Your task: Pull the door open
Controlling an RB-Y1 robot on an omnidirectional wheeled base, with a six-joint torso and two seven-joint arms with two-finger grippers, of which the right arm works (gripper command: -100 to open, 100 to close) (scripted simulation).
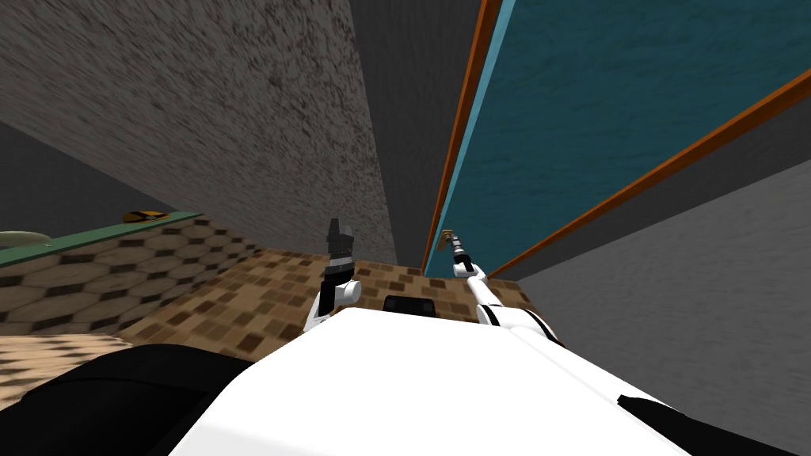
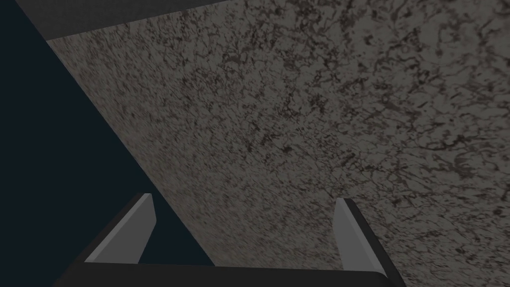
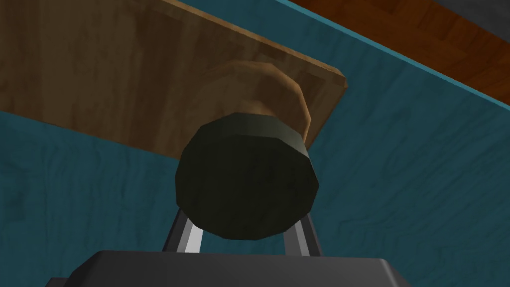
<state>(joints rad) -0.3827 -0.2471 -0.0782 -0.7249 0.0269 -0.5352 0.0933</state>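
Note:
The teal door (image 1: 602, 119) stands in an orange-brown frame (image 1: 467, 119), straight ahead and to my right. My right arm reaches out to its left edge, where my right gripper (image 1: 453, 240) meets the handle. In the right wrist view a dark round knob (image 3: 247, 182) sits on a brown stem and a brown wooden plate (image 3: 124, 74) fixed to the door (image 3: 408, 164). My right gripper (image 3: 244, 219) is shut on the knob, with its fingers (image 3: 185, 235) pressing the knob's sides. My left gripper (image 1: 339, 231) is held up in front of my chest and stands open (image 2: 245, 199), holding nothing.
A speckled grey-brown wall (image 1: 237, 119) runs along the left of the door. A plain grey wall (image 1: 697, 285) stands on the right. At the left, a green-edged ledge (image 1: 95, 233) carries a small yellow and black object (image 1: 146, 215). The floor (image 1: 261, 301) has brown patterned tiles.

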